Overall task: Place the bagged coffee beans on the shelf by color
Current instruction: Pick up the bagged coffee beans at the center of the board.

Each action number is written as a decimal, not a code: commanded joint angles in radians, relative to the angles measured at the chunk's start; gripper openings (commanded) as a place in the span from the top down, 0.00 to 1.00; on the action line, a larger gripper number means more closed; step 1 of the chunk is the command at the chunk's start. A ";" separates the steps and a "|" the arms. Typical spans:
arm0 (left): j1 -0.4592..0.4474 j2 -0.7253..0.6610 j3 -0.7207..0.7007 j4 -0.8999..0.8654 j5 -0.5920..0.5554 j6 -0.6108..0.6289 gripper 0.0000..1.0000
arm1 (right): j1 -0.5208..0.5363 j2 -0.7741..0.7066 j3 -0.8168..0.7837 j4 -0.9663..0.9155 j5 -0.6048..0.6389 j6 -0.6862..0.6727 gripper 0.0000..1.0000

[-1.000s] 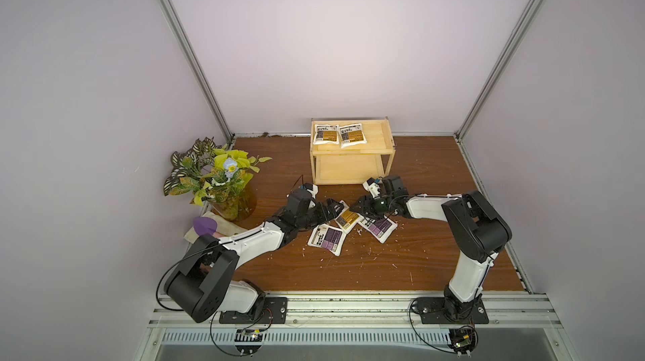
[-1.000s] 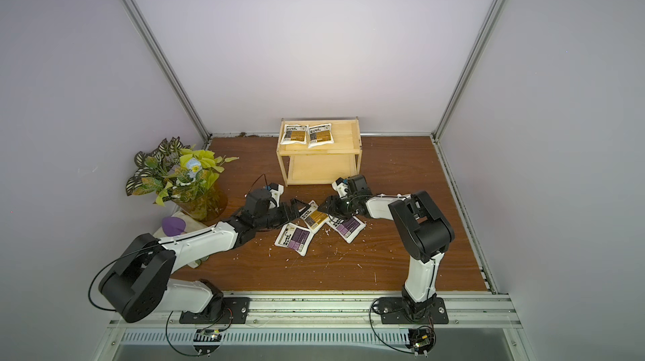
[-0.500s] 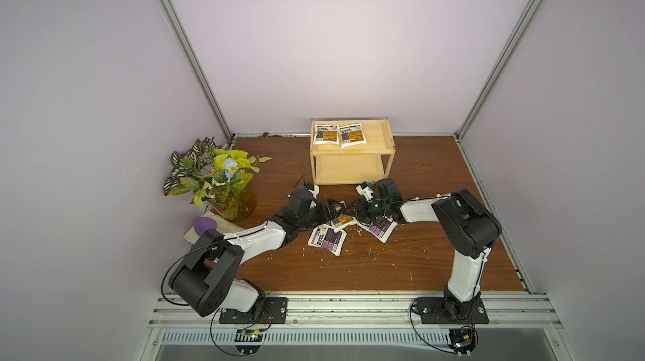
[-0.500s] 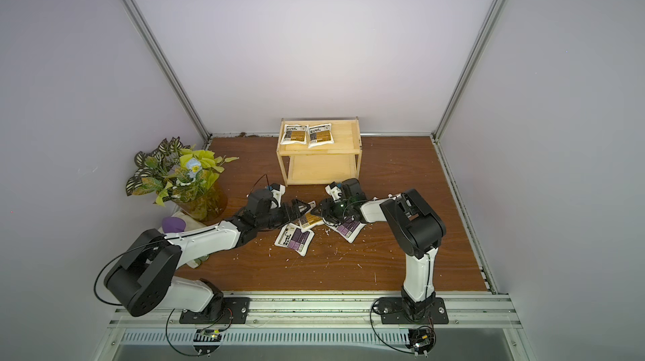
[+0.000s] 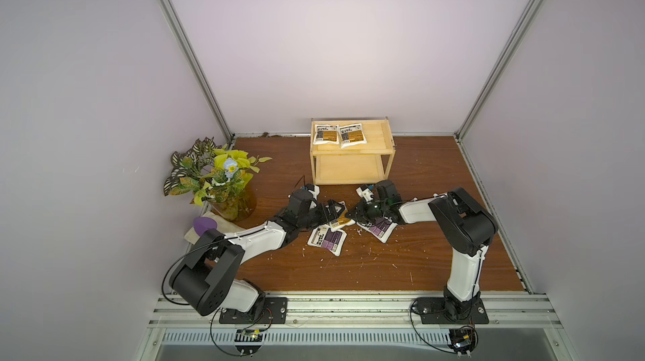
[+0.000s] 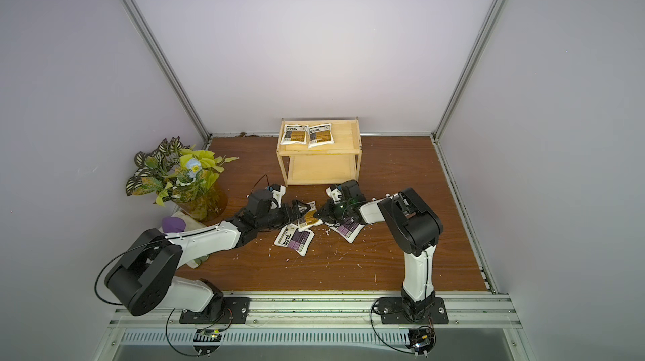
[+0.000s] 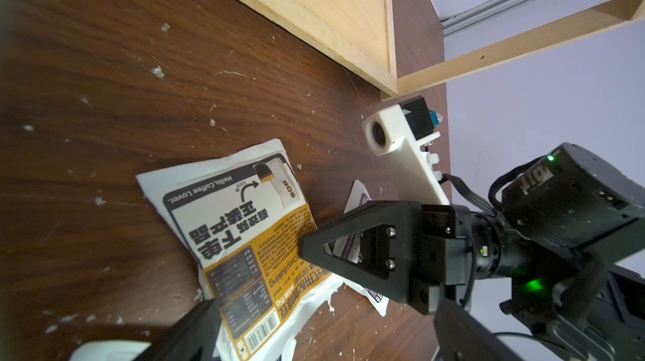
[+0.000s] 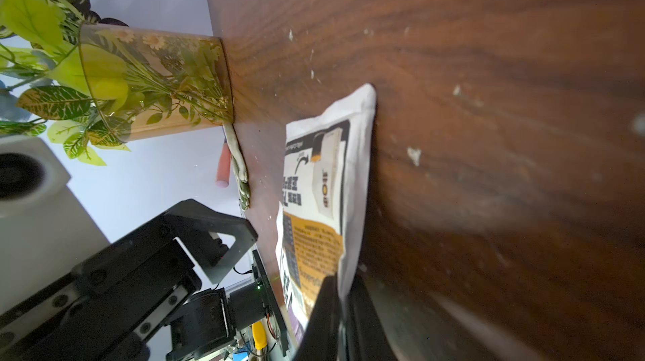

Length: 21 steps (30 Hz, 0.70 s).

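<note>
The orange pouch (image 5: 340,220) is lying label-up on the table (image 5: 419,258) in front of the shelf (image 5: 350,151), between the two grippers. The right gripper (image 5: 351,216) is pinching it: in the right wrist view its dark fingers (image 8: 319,324) are pressing together on the pouch's long side edge, beside the orange block. A second ago this gripper was standing further to the right, off the pouch, with its jaws apart. Since then the arm has been reaching leftward, and the pouch has shifted a little leftward and turned. The left gripper (image 5: 333,208) is keeping its place at the pouch's near-left end, and in the left wrist view its fingers are spreading wide to either side of the barcode end. The pouch's long axis is running from the left gripper toward the shelf, slightly slanted. Its white header end is pointing at the shelf's foot and its barcode end is pointing back toward the left arm. Just beside its near end the left purple pouch (image 5: 327,238) is lying flat, and the right purple pouch (image 5: 378,229) is showing partly from under the right gripper. On the left half of the shelf's top board a second orange pouch (image 5: 324,134) and a third orange pouch (image 5: 352,135) are lying side by side, headers toward the back wall. A vase of leaves (image 5: 234,204) is standing well apart on the left.
</note>
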 commanded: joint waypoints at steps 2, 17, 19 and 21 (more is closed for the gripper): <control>-0.012 -0.047 0.048 -0.047 -0.009 0.036 0.00 | 0.004 -0.077 -0.006 0.005 0.009 0.007 0.96; 0.103 -0.191 0.335 -0.455 -0.117 0.191 0.00 | -0.009 -0.310 0.019 -0.139 0.028 -0.024 1.00; 0.104 -0.195 0.381 -0.519 -0.141 0.230 0.00 | -0.012 -0.351 0.026 -0.175 0.033 -0.036 1.00; 0.105 -0.197 0.420 -0.567 -0.148 0.258 0.01 | -0.019 -0.397 0.039 -0.223 0.042 -0.052 1.00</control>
